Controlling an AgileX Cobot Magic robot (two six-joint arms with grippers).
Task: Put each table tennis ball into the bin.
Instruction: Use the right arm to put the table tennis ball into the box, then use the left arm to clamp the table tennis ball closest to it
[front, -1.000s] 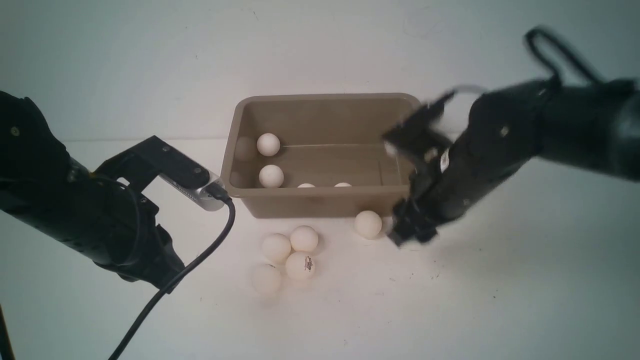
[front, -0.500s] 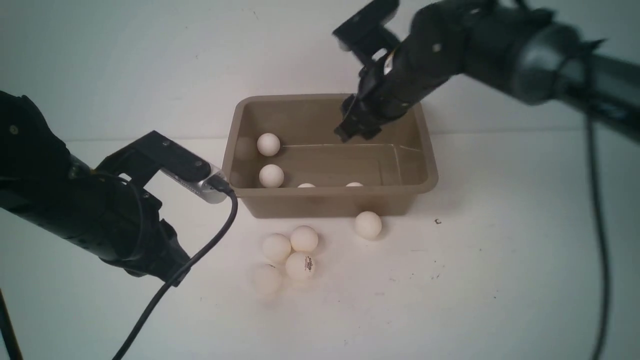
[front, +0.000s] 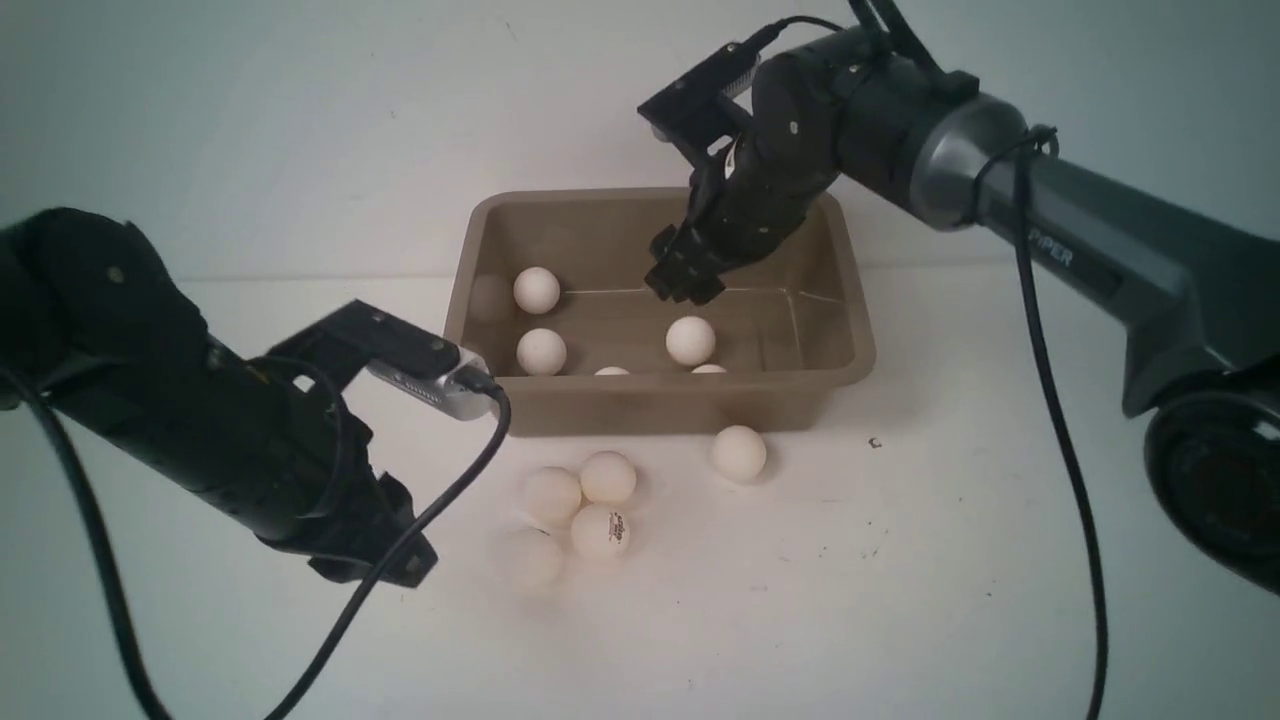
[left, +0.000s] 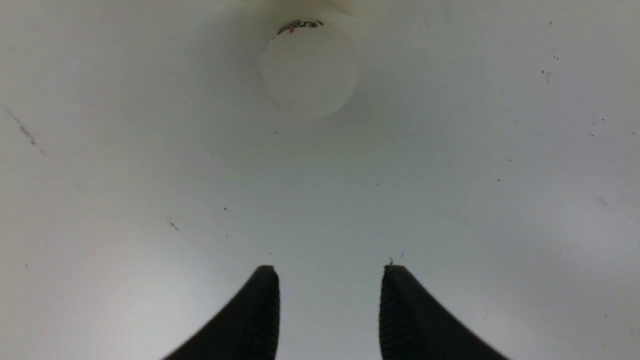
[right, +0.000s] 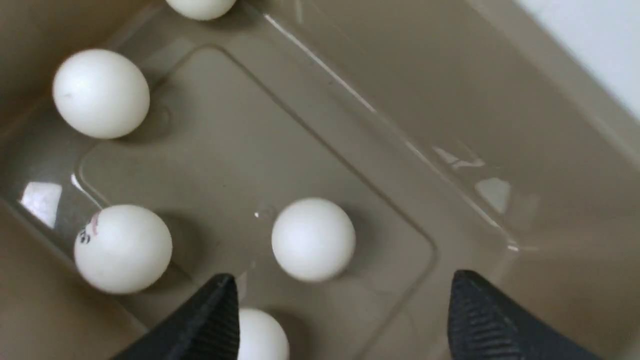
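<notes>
Right claw (right: 344, 287): spread wide, empty, held over the interior of the bin (front: 838, 250). One table tennis ball (right: 313, 239) is seen below it, and five balls are counted inside the bin.

Left claw (left: 330, 272): parted, empty, held low over the tabletop (front: 950, 560), near a pale ball (left: 308, 67).

Five balls are found on the tabletop: a cluster of four (front: 600, 531) and a single ball (front: 738, 452) just beside the bin's near wall.
</notes>
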